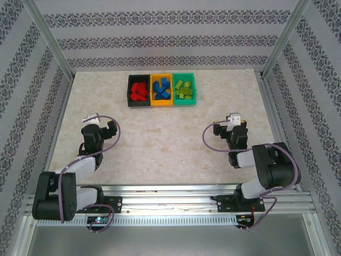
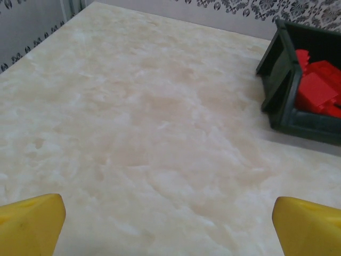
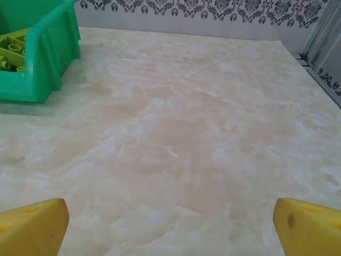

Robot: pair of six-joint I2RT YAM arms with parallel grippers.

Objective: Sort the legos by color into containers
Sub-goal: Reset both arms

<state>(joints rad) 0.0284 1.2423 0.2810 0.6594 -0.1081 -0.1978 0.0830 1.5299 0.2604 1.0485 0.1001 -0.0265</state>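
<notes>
Tabletop (image 1: 160, 144): cream, marbled with tan veining. Yellow: left fingers (image 2: 29, 224), right fingers (image 3: 32, 226). Beyond the fingers: black bin (image 1: 129, 90), red legos (image 1: 139, 92); orange-yellow bin (image 1: 161, 103), blue legos (image 1: 161, 89); teal green bin (image 1: 195, 90), lime legos (image 1: 184, 89) (paler than their bin). Walls (image 1: 160, 32): pale grey, dark damask bands.

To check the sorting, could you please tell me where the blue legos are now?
In the top view, the blue legos lie in the orange-yellow bin, far across the table, between the black bin and the teal bin.
</notes>
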